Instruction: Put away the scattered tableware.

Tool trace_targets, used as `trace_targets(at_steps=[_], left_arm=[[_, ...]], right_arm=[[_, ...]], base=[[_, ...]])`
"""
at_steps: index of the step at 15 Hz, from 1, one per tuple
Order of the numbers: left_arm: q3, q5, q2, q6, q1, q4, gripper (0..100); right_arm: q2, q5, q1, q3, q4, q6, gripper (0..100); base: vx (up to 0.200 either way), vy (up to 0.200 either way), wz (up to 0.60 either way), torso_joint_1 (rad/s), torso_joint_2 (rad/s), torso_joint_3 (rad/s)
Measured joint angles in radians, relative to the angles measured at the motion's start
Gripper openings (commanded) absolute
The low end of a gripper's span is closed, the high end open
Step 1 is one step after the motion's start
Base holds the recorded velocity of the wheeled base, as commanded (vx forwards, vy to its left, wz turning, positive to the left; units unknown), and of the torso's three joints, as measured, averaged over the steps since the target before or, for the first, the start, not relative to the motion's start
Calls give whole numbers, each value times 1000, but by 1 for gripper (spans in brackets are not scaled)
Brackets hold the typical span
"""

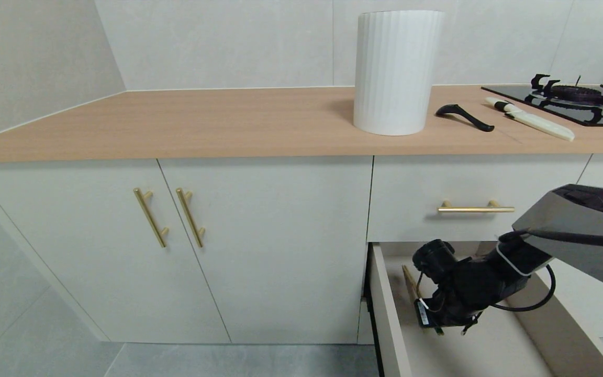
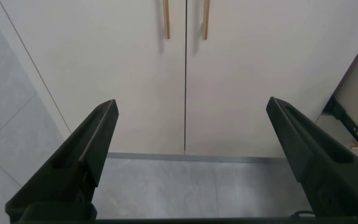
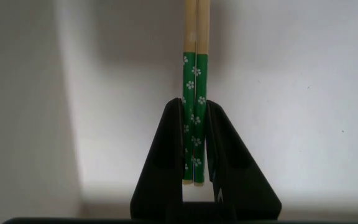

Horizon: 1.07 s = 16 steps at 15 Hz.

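The chopsticks are pinched as a pair by the right gripper. Its jaws are closed on the green patterned end, and the bare wooden ends point away at 12 o'clock from the jaws. The pair is held inside the open drawer, at 4 o'clock from the doors in the head view. The sticks are judged light, stiff and thin, and smooth enough to roll or scissor apart if squeezed unevenly. A hold across both near the thick end, as seen here, is judged sound. The drawer wall is close at 9 o'clock of the gripper, and open floor is left at 3 and 6 o'clock. The left gripper is spread wide and empty before the doors. On the counter a knife lies at 3 o'clock of the canister
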Motion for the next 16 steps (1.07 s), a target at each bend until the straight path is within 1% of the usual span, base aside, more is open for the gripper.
trace_targets(at_steps=[7, 8, 13, 16], left_arm=[[0, 0, 0, 0, 0, 0, 100], [0, 0, 0, 0, 0, 0, 100], [0, 0, 0, 0, 0, 0, 100], [0, 0, 0, 0, 0, 0, 100]], right_arm=[[38, -21, 1, 1, -31, 3, 0], [40, -23, 1, 1, -31, 3, 100], [41, -23, 3, 2, -31, 3, 100], [20, -21, 9, 29, -27, 3, 100]], base=[[0, 0, 0, 0, 0, 0], [0, 0, 0, 0, 0, 0], [0, 0, 0, 0, 0, 0], [0, 0, 0, 0, 0, 0]])
